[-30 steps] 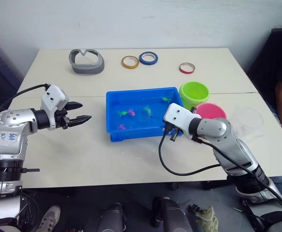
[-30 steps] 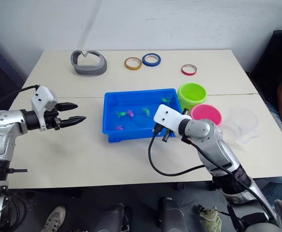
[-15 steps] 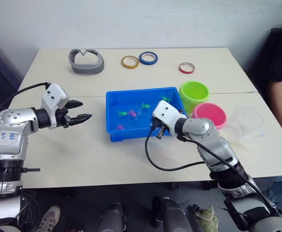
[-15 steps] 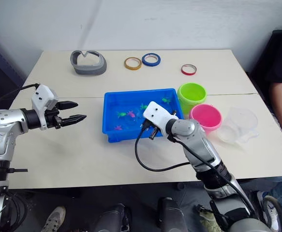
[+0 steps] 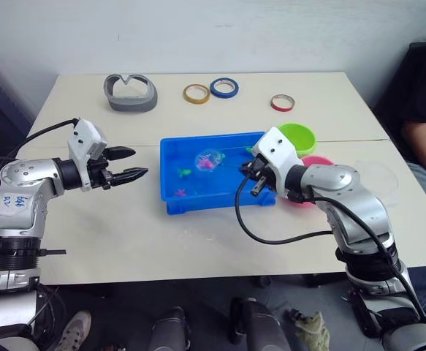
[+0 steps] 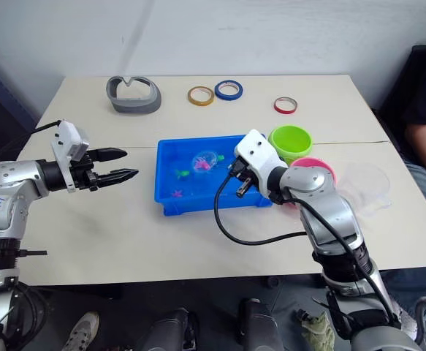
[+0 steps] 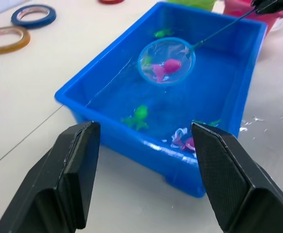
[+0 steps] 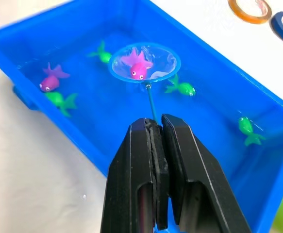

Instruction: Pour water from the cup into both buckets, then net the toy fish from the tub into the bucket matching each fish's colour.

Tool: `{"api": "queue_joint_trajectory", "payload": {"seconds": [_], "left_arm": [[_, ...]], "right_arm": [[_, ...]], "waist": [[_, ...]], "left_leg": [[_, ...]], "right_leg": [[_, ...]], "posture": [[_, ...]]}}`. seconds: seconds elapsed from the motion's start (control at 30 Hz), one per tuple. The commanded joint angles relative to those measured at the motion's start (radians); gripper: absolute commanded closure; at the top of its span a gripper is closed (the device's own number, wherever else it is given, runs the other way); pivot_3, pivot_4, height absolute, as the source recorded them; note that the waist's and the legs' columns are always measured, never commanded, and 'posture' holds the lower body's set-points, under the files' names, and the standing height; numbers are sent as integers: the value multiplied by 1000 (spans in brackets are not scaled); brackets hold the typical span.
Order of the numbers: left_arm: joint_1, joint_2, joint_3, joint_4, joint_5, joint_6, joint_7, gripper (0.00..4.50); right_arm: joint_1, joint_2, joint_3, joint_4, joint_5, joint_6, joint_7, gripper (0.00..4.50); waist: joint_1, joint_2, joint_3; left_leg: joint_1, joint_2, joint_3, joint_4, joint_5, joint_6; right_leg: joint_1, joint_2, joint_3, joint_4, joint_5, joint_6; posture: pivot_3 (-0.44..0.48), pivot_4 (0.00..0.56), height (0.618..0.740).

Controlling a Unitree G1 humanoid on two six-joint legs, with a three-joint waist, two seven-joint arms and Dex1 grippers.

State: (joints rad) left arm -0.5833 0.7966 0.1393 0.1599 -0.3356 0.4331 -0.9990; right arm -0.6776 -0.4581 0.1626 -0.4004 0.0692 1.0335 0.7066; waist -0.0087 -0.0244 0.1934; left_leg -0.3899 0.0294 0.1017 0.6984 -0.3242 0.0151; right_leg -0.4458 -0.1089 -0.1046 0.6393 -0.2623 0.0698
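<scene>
One magenta fish (image 8: 137, 65) in net (image 8: 144, 61)

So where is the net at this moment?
The net is over the blue tub, toward its far side, held out by the right gripper; a pink fish lies in it.
</scene>
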Motion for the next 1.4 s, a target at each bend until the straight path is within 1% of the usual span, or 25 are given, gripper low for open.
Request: {"api": "queue_joint_trajectory", "payload": {"seconds": [0.03, 0.23, 0.3, 0.4, 0.5, 0.53, 0.6, 0.7, 0.83, 0.9, 1.0, 1.1, 1.17, 1.3, 1.4], "left_arm": [[-28, 1, 7, -11, -13, -23, -13, 1216], [-46, 1, -7, 6, -5, -35, -24, 1216], [-55, -3, -16, 10, -8, -40, -38, 1216], [-72, -25, -39, 10, -20, -42, -66, 1216], [-98, -55, -60, 21, -36, -36, -99, 1216], [-117, -75, -77, 39, -37, -44, -121, 1216], [-145, -101, -100, 72, -32, -60, -150, 1216], [-207, -157, -136, 149, -9, -103, -176, 1216], [-281, -218, -174, 255, 14, -163, -210, 1216], [-316, -245, -187, 313, 26, -198, -232, 1216], [-362, -280, -198, 397, 43, -245, -260, 1216], [-402, -313, -203, 458, 51, -277, -282, 1216], [-424, -331, -203, 489, 56, -293, -298, 1216], [-451, -352, -200, 534, 71, -322, -315, 1216], [-458, -356, -198, 549, 78, -333, -320, 1216]], "right_arm": [[-7, -19, -27, -57, 36, 15, -9, 4500], [0, -32, -38, -67, 73, 14, -27, 4500], [13, -47, -61, -79, 94, 5, -21, 4500], [42, -84, -130, -109, 140, 2, -8, 4500], [98, -132, -220, -156, 182, -13, 7, 4500], [135, -163, -277, -187, 196, -18, 18, 4500], [181, -204, -350, -225, 220, -24, 24, 4500], [242, -247, -482, -301, 248, 25, 2, 4500], [325, -287, -638, -371, 241, 86, -25, 4500], [380, -312, -705, -398, 237, 101, -38, 4500], [462, -344, -762, -419, 223, 98, -55, 4500], [548, -367, -793, -435, 203, 77, -66, 4500], [603, -382, -788, -438, 187, 40, -71, 4500], [697, -424, -739, -430, 119, -53, -99, 4500], [766, -471, -678, -402, 25, -167, -124, 4500]], "waist": [[-1, 0, 0], [1, 0, 0], [3, 0, 0], [7, 0, 0], [10, 0, 0], [12, 0, 0], [18, 0, 0], [20, 0, 0], [21, 0, 0], [26, 0, 0], [26, 0, 0], [32, 0, 0], [33, 0, 0], [31, 0, 0], [30, 0, 0]], "left_leg": [[0, 0, 0, 0, 0, 0], [0, 0, 0, 0, 0, 0], [0, 0, 0, 0, 0, 0], [-1, 0, 0, 0, 0, 1], [-1, -1, -1, 0, -1, 1], [-2, -1, -1, 0, -1, 1], [-2, -2, -2, 0, -1, 2], [-2, -3, -1, 0, -1, 2], [-2, -1, -1, 0, -1, 2], [-1, 0, -1, 0, -1, 2], [-1, 0, 0, -1, -1, 2], [-1, 0, 0, -1, -1, 2], [-1, 0, 0, -1, -1, 3], [-1, -1, 1, 0, -2, 4], [-1, -1, 1, -1, -2, 4]], "right_leg": [[0, 0, 0, 0, 0, 0], [0, 0, 0, -1, 0, 0], [0, 0, 0, -1, 0, 0], [0, 0, 0, -1, 0, 0], [0, 0, -1, -2, 0, 0], [0, 0, -1, -3, 0, 0], [1, 0, -2, -3, 0, 1], [1, 1, -2, -4, 1, 1], [1, 4, -1, -4, 1, 2], [1, 6, -1, -7, 1, 2], [1, 7, 0, -10, 1, 2], [1, 7, 0, -10, 1, 2], [1, 7, 0, -11, 1, 2], [1, 7, 1, -11, 1, 2], [1, 7, 1, -11, 1, 2]], "posture": [[0, 150, 713], [0, 150, 713], [0, 150, 713], [0, 150, 713], [0, 150, 713], [0, 150, 713], [0, 150, 713], [0, 150, 713], [0, 150, 713], [0, 150, 713], [0, 150, 713], [0, 150, 713], [0, 150, 713], [0, 150, 713], [0, 150, 713]]}}
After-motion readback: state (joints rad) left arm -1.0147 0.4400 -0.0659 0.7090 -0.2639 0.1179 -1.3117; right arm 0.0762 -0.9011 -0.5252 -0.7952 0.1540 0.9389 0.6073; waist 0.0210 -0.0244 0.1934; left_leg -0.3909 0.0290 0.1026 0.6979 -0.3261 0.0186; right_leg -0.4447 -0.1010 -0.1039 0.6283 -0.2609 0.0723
